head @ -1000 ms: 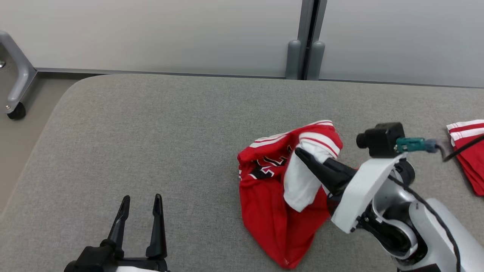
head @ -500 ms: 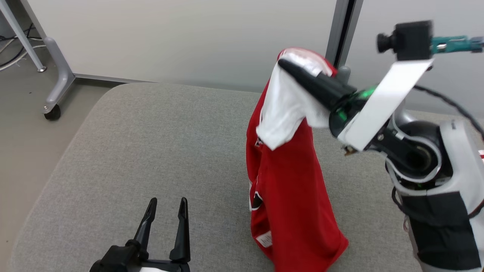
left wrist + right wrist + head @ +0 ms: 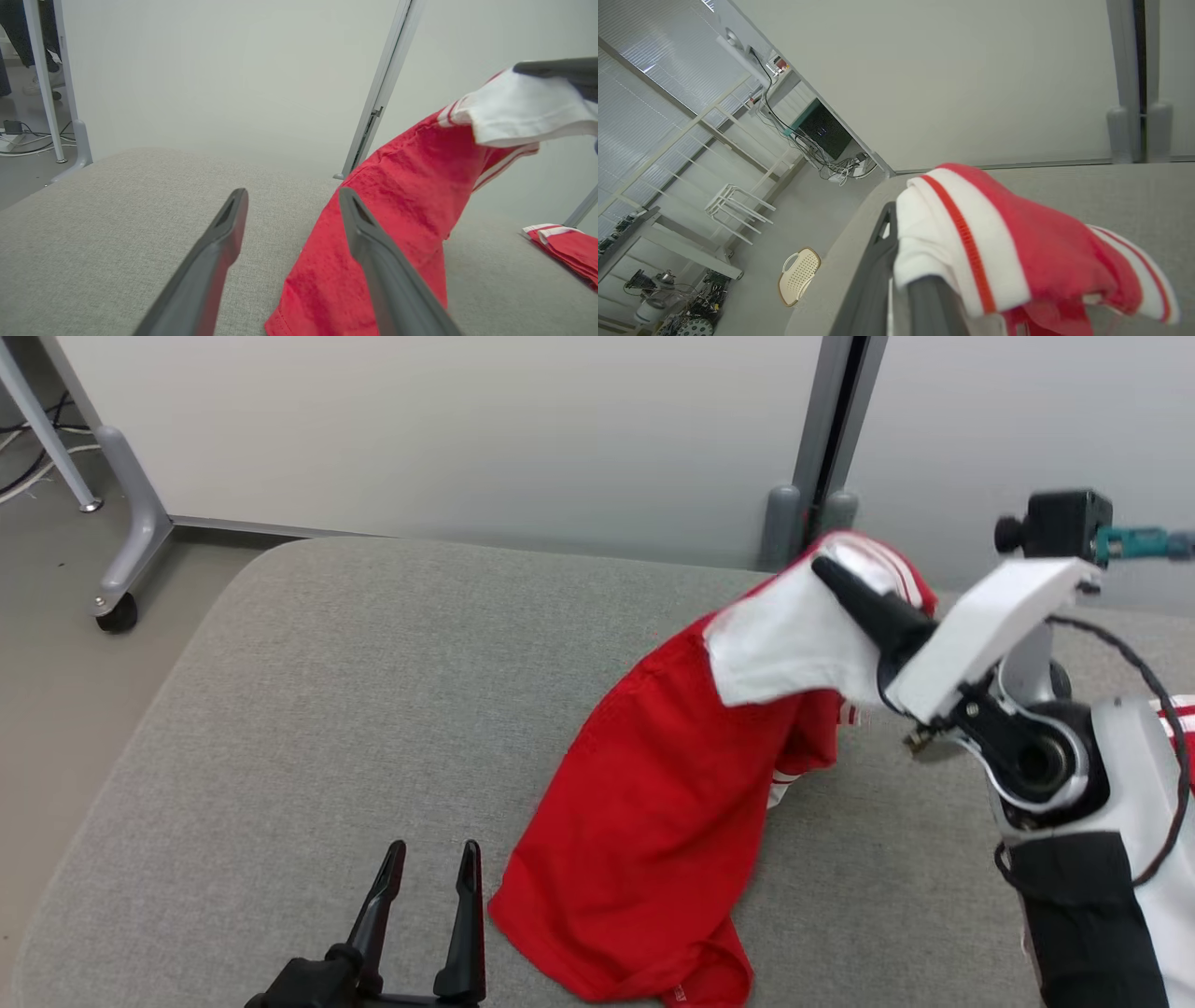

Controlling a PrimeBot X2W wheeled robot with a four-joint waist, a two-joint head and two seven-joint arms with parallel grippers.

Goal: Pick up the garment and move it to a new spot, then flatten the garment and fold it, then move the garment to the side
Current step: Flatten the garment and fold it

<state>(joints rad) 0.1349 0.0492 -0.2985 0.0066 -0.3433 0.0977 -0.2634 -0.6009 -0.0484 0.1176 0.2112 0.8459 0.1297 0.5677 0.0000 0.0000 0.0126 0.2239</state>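
**Q:** Where is the red jersey (image 3: 653, 803)?
**A:** Centre-right on the grey worktop (image 3: 327, 709). Its far end hangs raised from the right tool (image 3: 826, 569). Its near edge lies on the surface, just right of the left tool (image 3: 431, 849).

**Q:** State of each tool?
**A:** Right tool: fingers together, clamped on the jersey's white, red-striped edge. Left tool: fingers apart, holding nothing, low at the near side.

**Q:** How will the fabric handle?
**A:** Judged light, soft and limp. It drapes from a single pinch and will likely bunch rather than lie flat. A second hold on the free near edge would probably let both tools spread it.

**Q:** Anything else?
**A:** A folded red garment (image 3: 567, 245) lies far right, well apart.
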